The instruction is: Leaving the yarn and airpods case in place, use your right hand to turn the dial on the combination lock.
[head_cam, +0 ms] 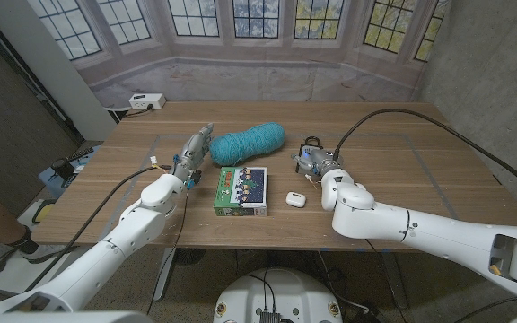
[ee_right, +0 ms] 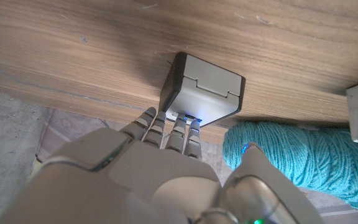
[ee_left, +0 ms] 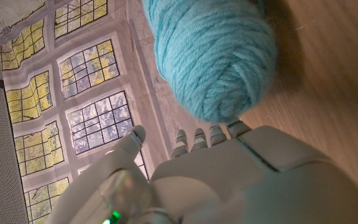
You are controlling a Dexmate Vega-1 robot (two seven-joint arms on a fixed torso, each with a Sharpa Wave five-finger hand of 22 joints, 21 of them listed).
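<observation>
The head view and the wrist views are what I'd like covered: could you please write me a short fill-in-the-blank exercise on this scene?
1. The yarn on the wooden table is ____ in colour.
2. The small white airpods case lies beside the ____ hand.
3. The left hand holds ____.
4. The green box lies between the two ____.

Missing words: teal; right; nothing; arms

yarn (head_cam: 248, 143): teal skein, lying on its side at the table's middle, far side.
case (head_cam: 295, 199): small white AirPods case, lying on the wood on the near side, right of the yarn and apart from it.
lock (ee_right: 202, 97): grey boxy body on the wood, near the yarn; its dial cannot be made out.
</observation>
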